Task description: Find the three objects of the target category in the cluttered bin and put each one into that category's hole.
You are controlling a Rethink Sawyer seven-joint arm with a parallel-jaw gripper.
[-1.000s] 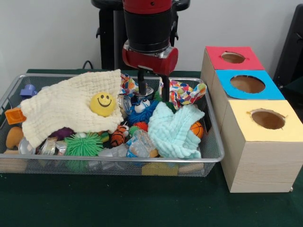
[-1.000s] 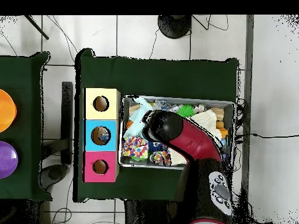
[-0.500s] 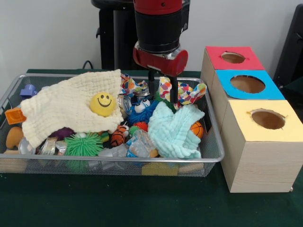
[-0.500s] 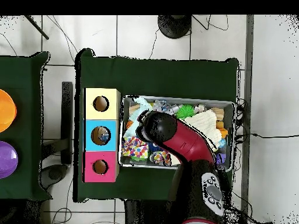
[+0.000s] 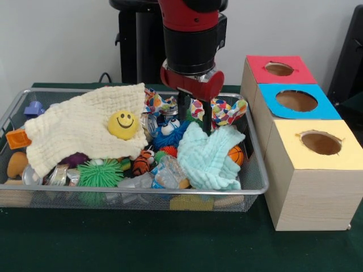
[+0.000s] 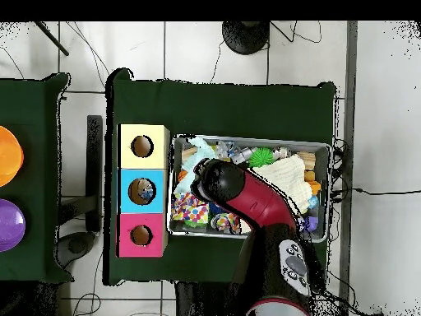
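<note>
Hanging over the right half of the wire bin [image 5: 17, 110], my hand [image 5: 194, 118] has its two fingers spread, with nothing between them that I can make out. Which category I'm after isn't shown. The multicoloured cloth [image 5: 224, 110] lies just behind my fingertips, the pale blue cloth [image 5: 211, 156] just nearer, the blue furry toy [image 5: 170, 131] just left. The three boxes' holes sit right of the bin, the blue box [image 5: 296, 101] in the middle.

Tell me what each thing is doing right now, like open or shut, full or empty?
gripper: open, empty, low over the toys
wire bin: full of toys and cloths
cream cloth: spread over toys, smiley ball on top
blue cloth: crumpled
blue box: something inside
yellow box: inside too dark to tell
red box: inside too dark to tell
</note>
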